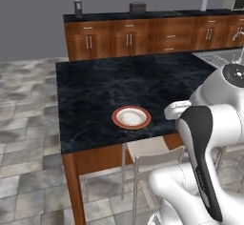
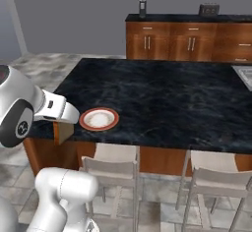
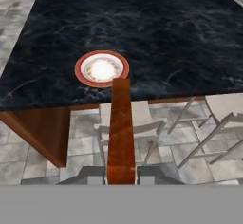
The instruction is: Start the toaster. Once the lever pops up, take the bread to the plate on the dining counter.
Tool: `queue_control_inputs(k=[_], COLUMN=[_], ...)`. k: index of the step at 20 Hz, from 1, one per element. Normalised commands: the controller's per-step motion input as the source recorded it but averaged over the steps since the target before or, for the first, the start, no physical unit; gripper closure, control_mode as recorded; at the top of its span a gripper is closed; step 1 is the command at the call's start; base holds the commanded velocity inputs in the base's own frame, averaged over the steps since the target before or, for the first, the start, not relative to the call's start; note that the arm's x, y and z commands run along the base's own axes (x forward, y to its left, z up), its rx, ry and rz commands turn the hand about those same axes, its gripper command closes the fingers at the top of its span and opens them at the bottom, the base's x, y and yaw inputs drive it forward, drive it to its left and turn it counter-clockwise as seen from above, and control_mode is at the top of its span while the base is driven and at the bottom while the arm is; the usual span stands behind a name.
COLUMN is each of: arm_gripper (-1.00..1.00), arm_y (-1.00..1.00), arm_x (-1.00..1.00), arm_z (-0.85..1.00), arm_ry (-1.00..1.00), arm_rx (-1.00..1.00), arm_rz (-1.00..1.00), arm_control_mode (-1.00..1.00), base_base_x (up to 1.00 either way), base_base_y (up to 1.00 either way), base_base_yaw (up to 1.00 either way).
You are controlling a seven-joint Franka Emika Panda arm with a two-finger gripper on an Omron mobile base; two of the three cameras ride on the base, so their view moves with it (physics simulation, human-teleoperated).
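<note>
- The dining counter [image 1: 95, 95] is the biggest thing here, a black marbled slab on brown wooden legs, spreading across the middle of both base views and across the top of the hand view.
- Behind it, against the grey wall, runs a back counter [image 1: 143, 15] with a black top, wooden cabinet doors and silver handles.
- On that back counter stands the toaster [image 1: 137, 6], a small dark box well apart from the arm; its lever is too small to make out.
- Pale chairs [image 2: 110, 164] stand at the near edge of the dining counter, their seats tucked partly under its top.
- The plate [image 1: 131, 117], white in the centre with an orange-red rim, lies flat on the dining counter close to its near edge, with nothing on it.
- The bread [image 3: 120, 126] is seen edge-on in the hand view as a tall tan-brown strip with darker crust. It is held in the air short of the near edge of the counter, its top edge lined up just below the plate in that view.
- The gripper [image 3: 121, 173] is pinched tight on the lower end of the bread, one dark finger tip on each side of the slice.
</note>
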Motion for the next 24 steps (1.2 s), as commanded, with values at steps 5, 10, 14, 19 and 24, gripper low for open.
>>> queue_control_inputs(k=[5, 10, 14, 19, 24], arm_gripper=[1.0, 1.0, 1.0, 1.0, 1.0], arm_y=[0.0, 0.0, 0.0, 0.0, -0.04], arm_x=[0.0, 0.0, 0.0, 0.0, 0.08], arm_z=[0.0, 0.0, 0.0, 0.0, 0.0], arm_ry=[0.0, 0.0, 0.0, 0.0, 0.0], arm_rx=[0.0, 0.0, 0.0, 0.0, 0.0], arm_rz=[0.0, 0.0, 0.0, 0.0, 0.03], arm_control_mode=[1.0, 1.0, 1.0, 1.0, -1.0], base_base_x=[0.42, 0.37, 0.47, 0.39, 0.18], base_base_y=[-0.32, -0.21, -0.14, -0.09, -0.03], base_base_yaw=[0.21, 0.16, 0.15, 0.13, 0.08])
